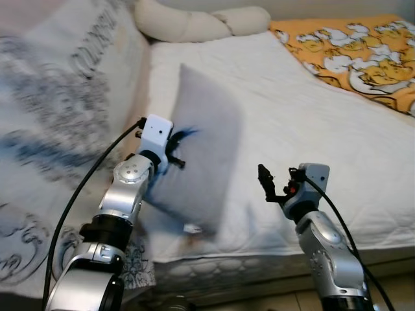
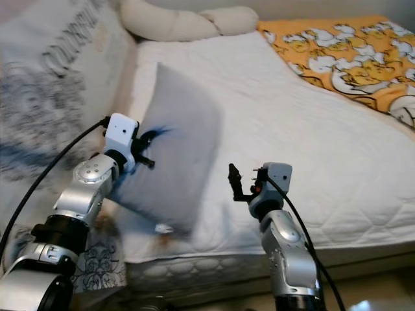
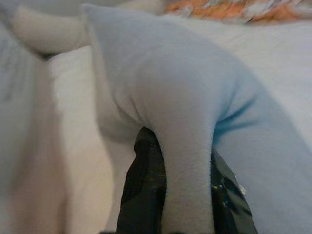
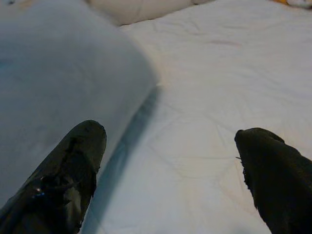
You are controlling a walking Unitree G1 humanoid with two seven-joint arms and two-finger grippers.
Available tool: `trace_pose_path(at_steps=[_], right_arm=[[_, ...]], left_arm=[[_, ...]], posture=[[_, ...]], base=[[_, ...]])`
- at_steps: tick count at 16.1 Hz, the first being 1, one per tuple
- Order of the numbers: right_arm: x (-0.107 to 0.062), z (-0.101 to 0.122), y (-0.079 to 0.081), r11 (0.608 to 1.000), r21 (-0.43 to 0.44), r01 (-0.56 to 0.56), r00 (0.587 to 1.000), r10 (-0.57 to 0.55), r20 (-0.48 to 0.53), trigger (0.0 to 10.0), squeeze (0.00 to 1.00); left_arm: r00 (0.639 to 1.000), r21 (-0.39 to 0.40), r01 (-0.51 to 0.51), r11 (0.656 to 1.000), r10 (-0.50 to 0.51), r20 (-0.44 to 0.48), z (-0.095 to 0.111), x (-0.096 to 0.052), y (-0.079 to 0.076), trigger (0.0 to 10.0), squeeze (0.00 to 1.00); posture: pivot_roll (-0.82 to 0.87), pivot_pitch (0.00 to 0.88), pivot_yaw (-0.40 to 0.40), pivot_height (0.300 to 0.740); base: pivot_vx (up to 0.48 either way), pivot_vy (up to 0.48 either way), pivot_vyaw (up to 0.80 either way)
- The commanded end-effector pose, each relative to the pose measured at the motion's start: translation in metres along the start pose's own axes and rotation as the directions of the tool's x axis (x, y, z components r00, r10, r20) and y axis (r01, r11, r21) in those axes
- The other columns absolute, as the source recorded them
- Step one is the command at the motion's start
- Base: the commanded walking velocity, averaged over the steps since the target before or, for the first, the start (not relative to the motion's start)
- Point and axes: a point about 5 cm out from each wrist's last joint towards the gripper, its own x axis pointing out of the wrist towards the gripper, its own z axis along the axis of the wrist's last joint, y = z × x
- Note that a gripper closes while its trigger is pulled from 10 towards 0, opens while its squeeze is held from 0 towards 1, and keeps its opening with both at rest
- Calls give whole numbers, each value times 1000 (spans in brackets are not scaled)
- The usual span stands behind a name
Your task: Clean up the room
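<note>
A pale grey-blue pillow [image 1: 201, 149] stands tilted on its lower edge on the white mattress [image 1: 311, 110]. My left gripper [image 1: 176, 150] is shut on a fold at the pillow's left side. In the left wrist view the two black fingers [image 3: 146, 185] pinch that fold of pillow [image 3: 185, 122] between them. My right gripper [image 1: 271, 183] hovers open over the mattress just right of the pillow, holding nothing. In the right wrist view its fingertips [image 4: 73, 165] stand wide apart, with the pillow [image 4: 58, 83] beside one of them.
A cream bolster [image 1: 194, 23] lies along the head of the bed. An orange blanket with white ducks [image 1: 356, 52] covers the far right corner. Patterned white-and-grey bedding rises along the left. The mattress edge and floor lie below my arms.
</note>
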Motion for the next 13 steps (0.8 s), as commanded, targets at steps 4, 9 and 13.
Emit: trace_pose_path(at_steps=[4,9,13], right_arm=[[-4,13,11,947,-182,-266,964,255,-80,10000,0],[-9,21,18,812,-319,-489,871,440,-217,10000,0],[-12,17,21,758,-320,-568,821,494,-286,10000,0]], left_arm=[[992,160,-129,979,125,32,36,16,34,10000,0],[977,376,-183,908,211,-34,48,11,76,10000,0],[971,435,-108,894,188,-146,35,0,93,10000,0]], posture=[[87,0,72,740],[80,0,90,740],[93,0,82,740]], base=[[0,0,0],[0,0,0],[0,0,0]])
